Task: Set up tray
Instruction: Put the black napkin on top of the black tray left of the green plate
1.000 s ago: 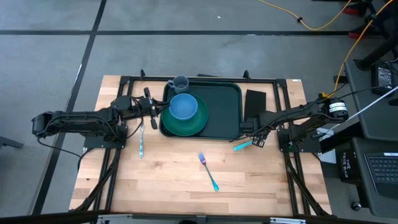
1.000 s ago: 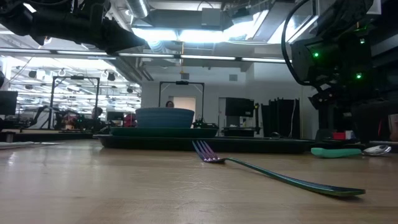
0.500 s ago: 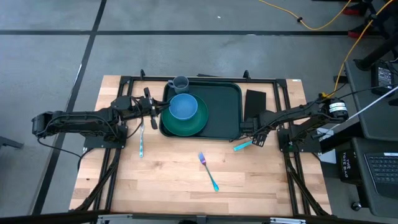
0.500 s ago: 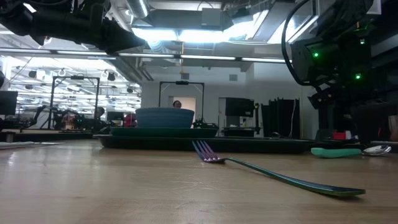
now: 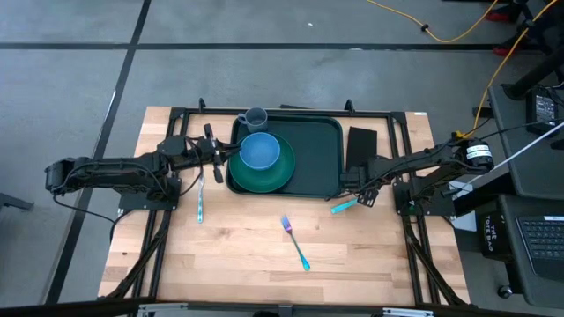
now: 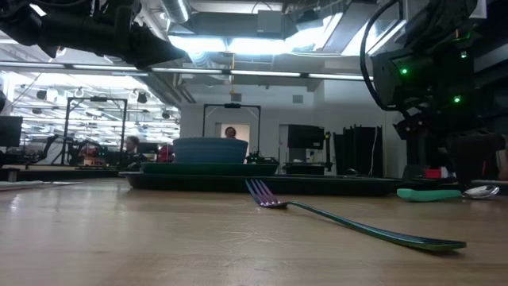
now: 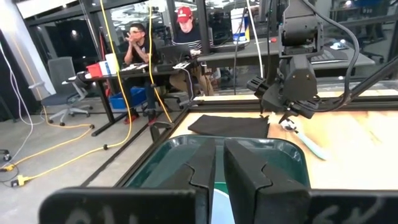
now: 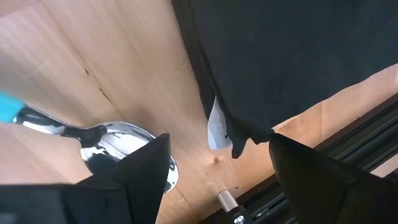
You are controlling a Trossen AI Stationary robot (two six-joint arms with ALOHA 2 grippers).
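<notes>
- Right gripper (image 5: 359, 195) sits low at the right end of the tray, its fingers (image 8: 146, 171) spread wide with nothing between them; the wrist view shows the bowl of a spoon (image 8: 118, 146) on the bare wood just under them, beside the corner of a black napkin (image 8: 280, 62).
- Left gripper (image 5: 220, 158) is at the tray's left edge, beside the plate; its two fingers (image 7: 202, 171) stand almost together with only a thin slit between them, and nothing is seen held in it.
- Nearest the front edge of the wooden table (image 5: 247, 264), a fork (image 5: 295, 242) with a teal handle lies alone, well apart from both arms.
- Further in, the spoon's teal handle (image 5: 344, 207) lies just off the tray's right front corner, and a teal-handled knife (image 5: 200, 198) lies on the wood below the left arm.
- Behind these, the tray (image 5: 322, 163), dark green, lies flat at the middle of the table's far half, between the two arms.
- On its left half rests a round green plate (image 5: 264, 176) with a blue bowl (image 5: 260, 151) on it.
- At the tray's far left corner stands a grey mug (image 5: 256, 118).
- Right of the tray, the napkin lies flat on the wood.
- Beyond the table, the left wrist view shows two people (image 7: 140, 46) seated at a desk.
</notes>
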